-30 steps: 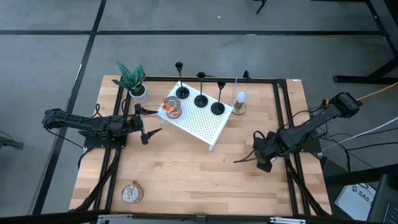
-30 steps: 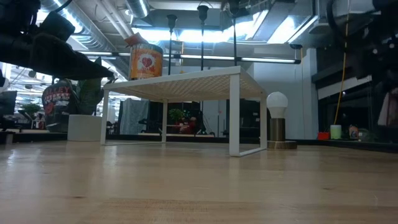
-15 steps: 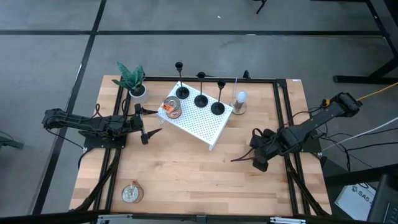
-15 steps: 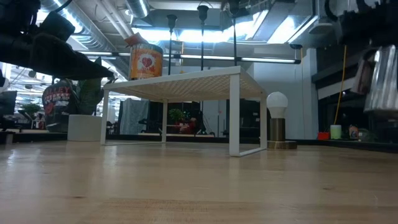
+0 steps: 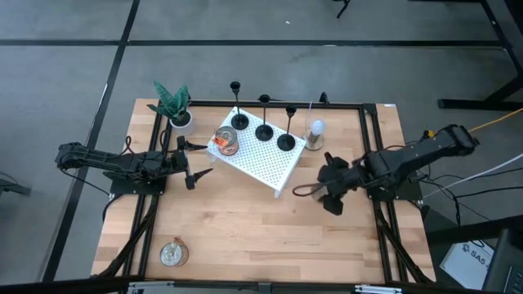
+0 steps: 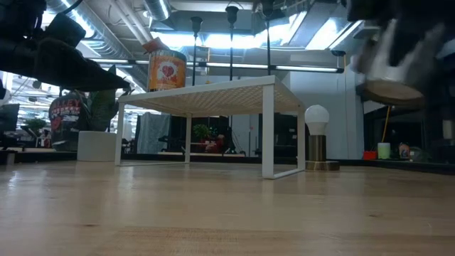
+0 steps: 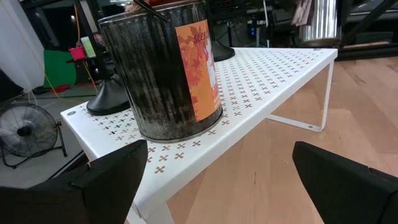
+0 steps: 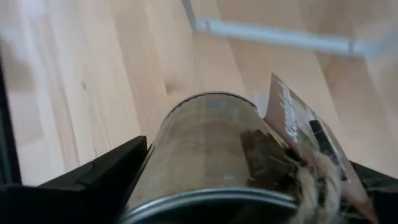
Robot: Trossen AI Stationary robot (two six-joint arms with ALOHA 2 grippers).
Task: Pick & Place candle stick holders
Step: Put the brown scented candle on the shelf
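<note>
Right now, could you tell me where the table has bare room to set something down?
The table is bare between the small tin and the right end effector. The white rack is crowded: three candle stick holders and a can.

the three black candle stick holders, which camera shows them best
The high view: all three candle stick holders stand in a row on the white shelf, bases, stems and cups visible. The low view shows only stems and cups above the shelf; the left wrist view shows bases behind the can; the right wrist view shows none.
</note>
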